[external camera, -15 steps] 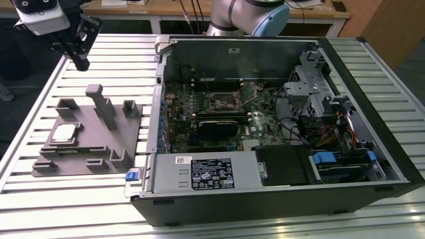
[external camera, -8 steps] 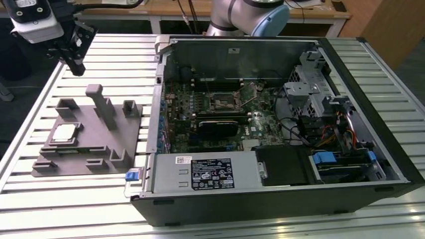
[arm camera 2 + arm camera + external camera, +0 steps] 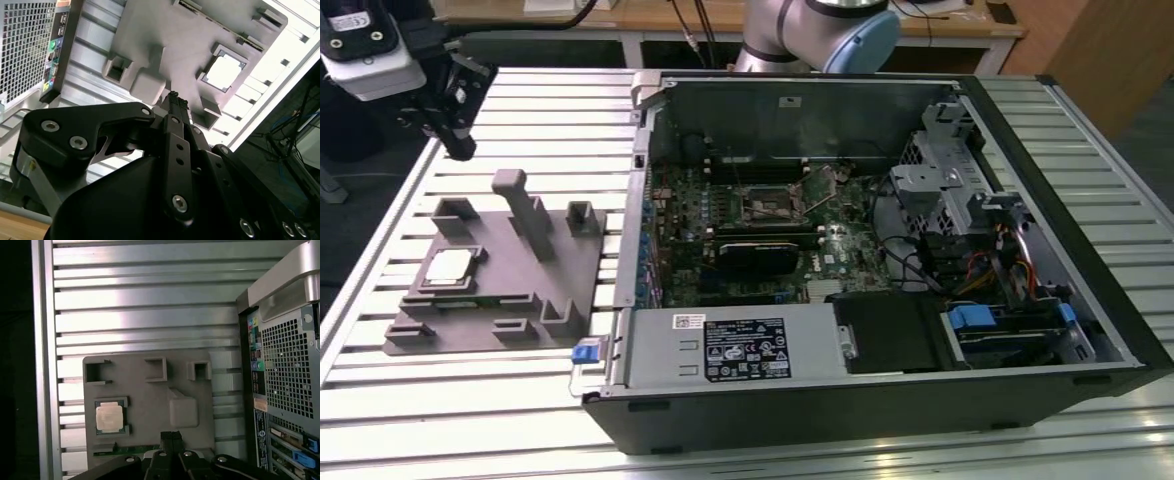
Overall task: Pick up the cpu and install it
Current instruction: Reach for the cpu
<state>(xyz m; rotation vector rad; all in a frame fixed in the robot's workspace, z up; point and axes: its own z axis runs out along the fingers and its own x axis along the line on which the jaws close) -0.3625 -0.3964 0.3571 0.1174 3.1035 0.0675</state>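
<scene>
Well clear of the jaws, cpu (image 3: pixel 109 417) in grey holder (image 3: pixel 147 405), jaws pressed together

At twelve o'clock in the exterior view we see our silver arm (image 3: pixel 781 30) with its pale blue joint cap (image 3: pixel 865 42); our gripper (image 3: pixel 175 98) is black with silver screws (image 3: pixel 178 202).

cpu (image 3: pixel 109 418) — silvery metal, tray (image 3: pixel 142 397) — matt plastic
</scene>
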